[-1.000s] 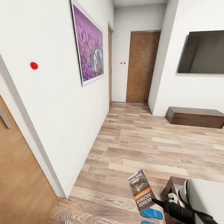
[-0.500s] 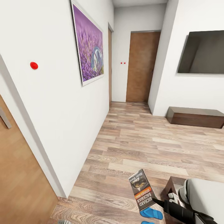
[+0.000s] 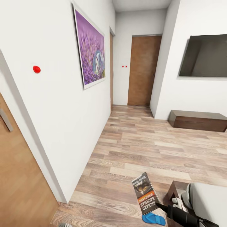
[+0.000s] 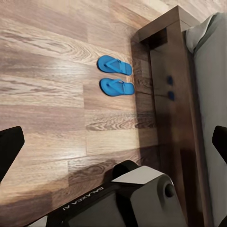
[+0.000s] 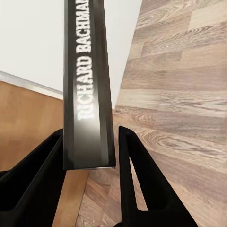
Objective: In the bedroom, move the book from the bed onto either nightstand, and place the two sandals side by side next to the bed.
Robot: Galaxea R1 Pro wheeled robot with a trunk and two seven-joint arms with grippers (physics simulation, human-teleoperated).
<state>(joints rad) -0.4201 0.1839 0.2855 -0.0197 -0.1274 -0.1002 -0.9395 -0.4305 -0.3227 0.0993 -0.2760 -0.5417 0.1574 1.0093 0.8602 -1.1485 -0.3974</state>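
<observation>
— Since a moment before, did anything shift?
— Only the view tipped; the book [image 3: 145, 193] stayed clamped in the right gripper [image 5: 90, 165].
— The rest?
— Left gripper [image 4: 113, 146] spread wide; two sandals [image 4: 115, 75] lay side by side, near the bed [image 4: 177, 94].

White walls [image 3: 63, 126] carry a purple painting [image 3: 91, 52] and dark screen [image 3: 205, 56] above a wood-plank floor [image 3: 142, 148] and low bench [image 3: 198, 119].

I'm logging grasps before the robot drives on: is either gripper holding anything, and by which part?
The right gripper holds the thin dark paperback book by its lower end, fingers either side of the spine. The left gripper's fingers are spread wide, holding nothing.
</observation>
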